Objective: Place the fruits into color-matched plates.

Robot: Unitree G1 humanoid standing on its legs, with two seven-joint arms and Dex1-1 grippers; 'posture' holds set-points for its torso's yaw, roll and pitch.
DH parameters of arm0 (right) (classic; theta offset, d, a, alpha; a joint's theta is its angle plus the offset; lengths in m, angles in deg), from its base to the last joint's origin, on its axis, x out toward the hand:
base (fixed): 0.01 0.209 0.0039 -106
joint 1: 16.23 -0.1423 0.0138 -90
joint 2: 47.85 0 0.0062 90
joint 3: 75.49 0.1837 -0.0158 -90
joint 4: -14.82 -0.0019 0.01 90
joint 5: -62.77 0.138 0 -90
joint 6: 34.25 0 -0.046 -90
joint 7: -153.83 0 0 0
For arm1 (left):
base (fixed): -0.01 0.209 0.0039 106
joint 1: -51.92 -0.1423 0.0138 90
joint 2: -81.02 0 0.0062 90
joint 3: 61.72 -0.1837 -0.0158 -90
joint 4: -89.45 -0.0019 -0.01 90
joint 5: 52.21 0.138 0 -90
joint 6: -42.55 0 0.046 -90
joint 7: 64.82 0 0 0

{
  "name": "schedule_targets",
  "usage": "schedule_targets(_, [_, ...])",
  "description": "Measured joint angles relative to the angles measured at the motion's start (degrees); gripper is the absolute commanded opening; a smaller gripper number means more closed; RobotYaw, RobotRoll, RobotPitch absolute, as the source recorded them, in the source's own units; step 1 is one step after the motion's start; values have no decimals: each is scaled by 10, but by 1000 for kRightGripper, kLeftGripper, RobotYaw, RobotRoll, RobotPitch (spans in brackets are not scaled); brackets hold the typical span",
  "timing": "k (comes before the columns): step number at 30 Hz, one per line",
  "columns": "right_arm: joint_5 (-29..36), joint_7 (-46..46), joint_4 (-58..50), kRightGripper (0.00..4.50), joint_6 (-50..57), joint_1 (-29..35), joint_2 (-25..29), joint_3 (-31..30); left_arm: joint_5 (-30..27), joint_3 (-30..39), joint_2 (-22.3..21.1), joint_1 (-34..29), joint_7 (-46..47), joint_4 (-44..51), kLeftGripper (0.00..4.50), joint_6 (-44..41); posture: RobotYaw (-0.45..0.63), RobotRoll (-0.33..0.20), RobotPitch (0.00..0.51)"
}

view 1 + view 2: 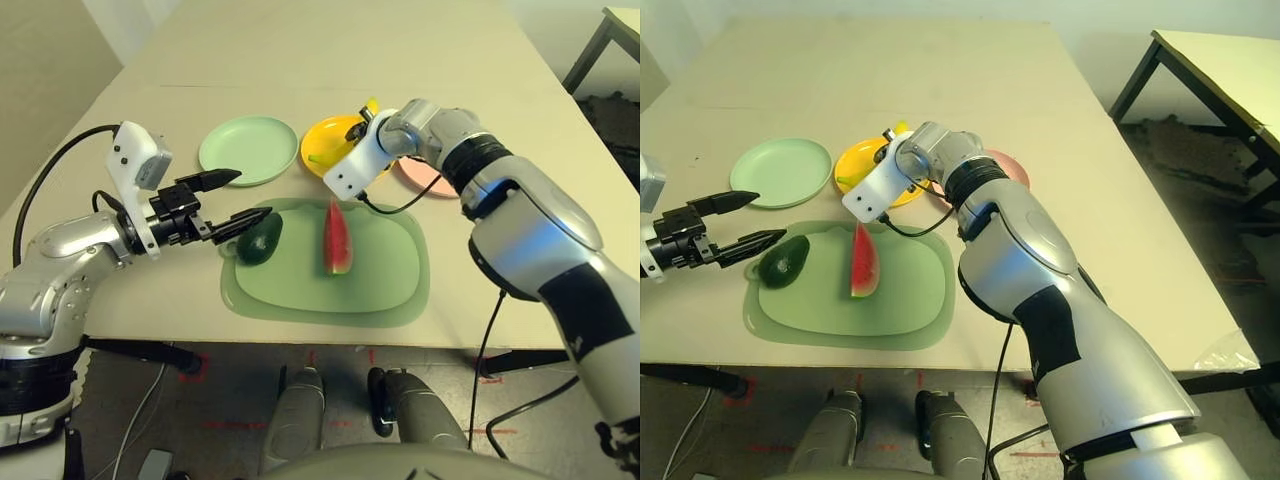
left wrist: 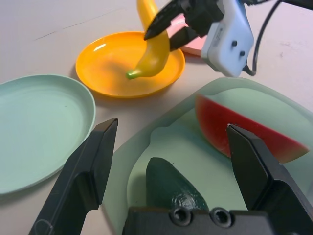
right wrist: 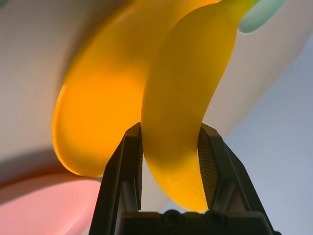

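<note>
My right gripper (image 3: 171, 131) is shut on the curved yellow banana (image 2: 154, 49) and holds it over the yellow plate (image 1: 322, 147), with the banana's green tip still above the plate's surface. The dark green avocado (image 1: 260, 240) lies on the left part of the green mat (image 1: 340, 295). The red watermelon wedge (image 1: 337, 238) rests in the mat's middle. My left gripper (image 1: 253, 194) is open just left of the avocado, its fingers pointing over it without touching. The mint green plate (image 1: 248, 150) sits behind the avocado. The pale pink plate (image 1: 428, 182) is partly hidden behind my right arm.
The three plates stand in a row behind the mat. A black cable (image 1: 395, 208) hangs from my right wrist across the mat's back right corner. Another table (image 1: 1220, 60) stands off to the right.
</note>
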Motion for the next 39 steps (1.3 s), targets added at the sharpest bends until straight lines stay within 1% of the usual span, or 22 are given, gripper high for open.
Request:
schedule_targets(5, [0,8,1,1615,16,6,-1,2,5,0,0,5,21,0,4500,-3,195,0,180])
schedule_targets(11, [0,16,1,1615,20,15,-1,4,16,0,1,21,52,0,4500,-10,178,0,191])
schedule_targets(14, [2,20,1,1615,25,15,-1,9,22,-4,7,32,59,-3,4500,-11,170,0,199])
schedule_targets(22, [3,20,1,1615,29,20,-1,15,29,-9,16,38,61,-3,4500,-18,174,0,216])
schedule_targets(32, [3,19,1,1615,38,23,-5,21,29,-9,16,32,61,0,4500,-27,185,0,219])
schedule_targets(33, [3,19,1,2347,38,23,-5,21,29,-9,16,31,62,0,4500,-27,185,0,218])
schedule_targets(35, [3,17,1,2853,40,23,-5,21,29,-9,17,30,62,0,4500,-27,185,0,219])
schedule_targets(39, [3,13,1,4298,42,23,-5,21,29,-9,18,30,64,0,4500,-27,180,0,216])
